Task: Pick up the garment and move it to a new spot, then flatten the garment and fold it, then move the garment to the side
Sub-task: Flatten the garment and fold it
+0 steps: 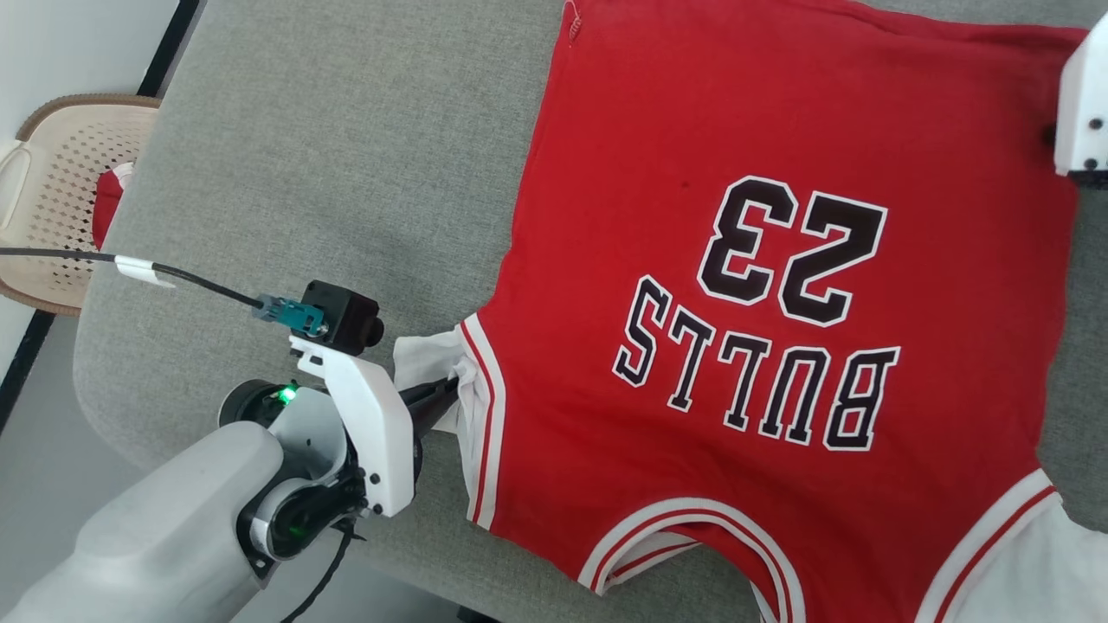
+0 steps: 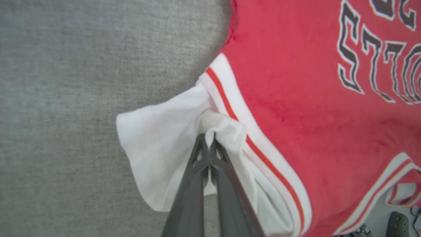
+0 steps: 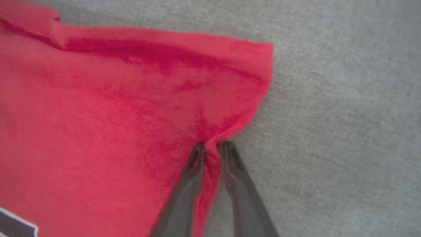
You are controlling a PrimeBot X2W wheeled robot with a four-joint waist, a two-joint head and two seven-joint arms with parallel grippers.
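The garment, a red jersey, lies spread face up on the grey fabric-covered worktop. It takes up the right and middle of the head view. Its collar points toward the near edge and its hem toward the far side, so the black lettering reads upside down. The body is mostly flat, with a low ridge running just inside the hem in the right wrist view.

The left gripper reaches in from the near left. Its fingers are pressed together on a pinch of the white sleeve, just beside the red-and-white striped trim. The sleeve is bunched and lifted into folds around the fingertips. The rest of it fans out onto the grey surface.

The right gripper is at the far right side of the jersey, near the hem corner. Its fingers are closing on a fold of the red side edge. A strip of cloth fills the narrow gap between them, and creases pucker toward the tips. In the head view its white housing shows at the right border.

The other white sleeve lies at the near right corner. Off the worktop's far left corner stands a beige perforated basket with something red inside.
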